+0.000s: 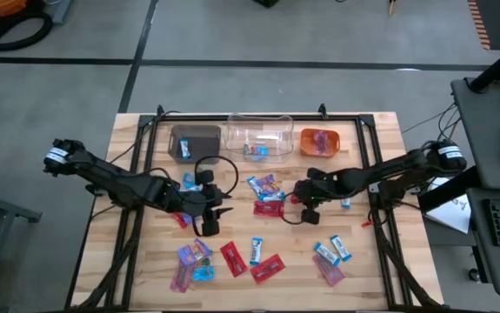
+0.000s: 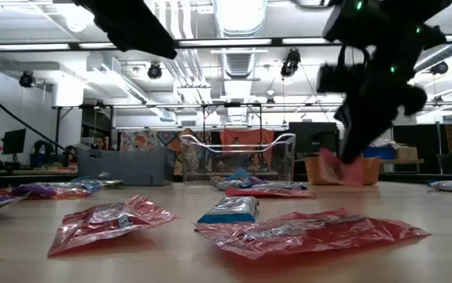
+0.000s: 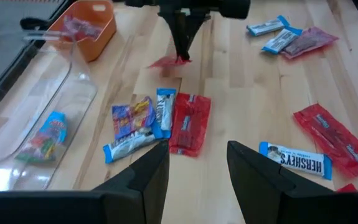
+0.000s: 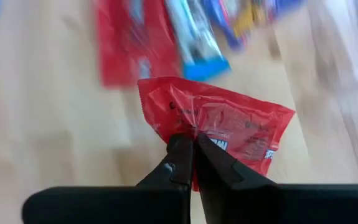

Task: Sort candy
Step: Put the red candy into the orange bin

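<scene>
Right of table centre, the right gripper (image 4: 190,146) has its fingers pressed together on the edge of a red candy (image 4: 225,127). The wrapper hangs from the tips, off the wood as far as the left wrist view shows. The grip is on the wrapper's margin only, so I judge a slow, steady lift best; a quick swing could let the foil slip out.

The orange bin (image 1: 320,142) at the back right already holds something red, so that looks like the right destination. It is a short carry back over the table. Release low over the bin's middle, since a light wrapper may flutter wide.

The left gripper (image 3: 196,167) hovers left of centre with its fingers spread, holding nothing. It faces a small cluster of sweets (image 3: 154,121): one multicolour, two blue-and-white, one red.

The clear bin (image 1: 259,135) sits between the orange bin and the brown bin (image 1: 195,142). Many sweets lie loose across the front of the table. Nothing stands on the path to the orange bin. The left arm is well apart.
</scene>
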Motion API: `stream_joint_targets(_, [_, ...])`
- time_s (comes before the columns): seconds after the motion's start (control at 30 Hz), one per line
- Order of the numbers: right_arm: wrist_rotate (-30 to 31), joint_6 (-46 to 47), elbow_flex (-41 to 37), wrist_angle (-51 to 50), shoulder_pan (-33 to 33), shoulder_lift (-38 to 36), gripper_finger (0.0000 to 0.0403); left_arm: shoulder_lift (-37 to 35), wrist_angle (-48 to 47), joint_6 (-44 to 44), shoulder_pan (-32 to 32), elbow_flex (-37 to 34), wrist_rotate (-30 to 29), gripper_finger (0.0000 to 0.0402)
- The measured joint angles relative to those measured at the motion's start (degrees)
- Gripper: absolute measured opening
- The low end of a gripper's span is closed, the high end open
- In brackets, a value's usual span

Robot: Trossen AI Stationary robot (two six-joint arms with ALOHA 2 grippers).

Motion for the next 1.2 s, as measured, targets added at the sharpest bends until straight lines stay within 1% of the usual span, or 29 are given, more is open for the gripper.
stream_joint_targets(0.13, [-2.21,-0.23,0.00,4.90,0.89,-2.44,0.0008,3.06,4.88,3.18,0.00,0.00,0.00,0.0146])
stream_joint_targets(0.23, [-5.46,-0.85,0.00,9.96,1.32,-2.88,0.0008,5.39,10.09,6.70,0.00,0.00,0.07,0.0146])
stream_joint_targets(0.43, [-16.92,-1.68,0.00,21.79,1.51,-1.58,0.0008,10.24,21.02,14.56,0.68,-0.02,5.17,0.0146])
stream_joint_targets(0.6, [-24.75,-2.69,0.00,30.97,1.73,-0.11,0.0008,14.52,27.49,17.95,2.35,-0.02,7.95,0.0146])
stream_joint_targets(0.73, [-26.54,-3.28,0.00,35.07,1.75,0.91,0.0008,17.90,32.41,18.56,4.13,-0.02,13.77,0.0146])
stream_joint_targets(0.9, [-27.92,-3.69,-0.02,36.15,1.73,1.98,0.0008,21.47,35.99,17.98,5.77,-0.02,14.53,0.0146])
stream_joint_targets(1.0, [-27.66,-3.88,-0.01,36.61,1.74,1.92,0.0008,22.83,37.50,17.88,6.36,-0.02,17.42,0.0144])
stream_joint_targets(1.1, [-26.58,-4.24,0.02,36.70,1.71,1.70,0.0009,23.44,38.00,17.61,6.49,-0.02,19.19,0.0123])
stream_joint_targets(1.2, [-25.71,-4.95,0.37,36.91,1.71,1.66,0.0009,23.45,38.03,17.51,6.51,-0.02,19.30,0.0077])
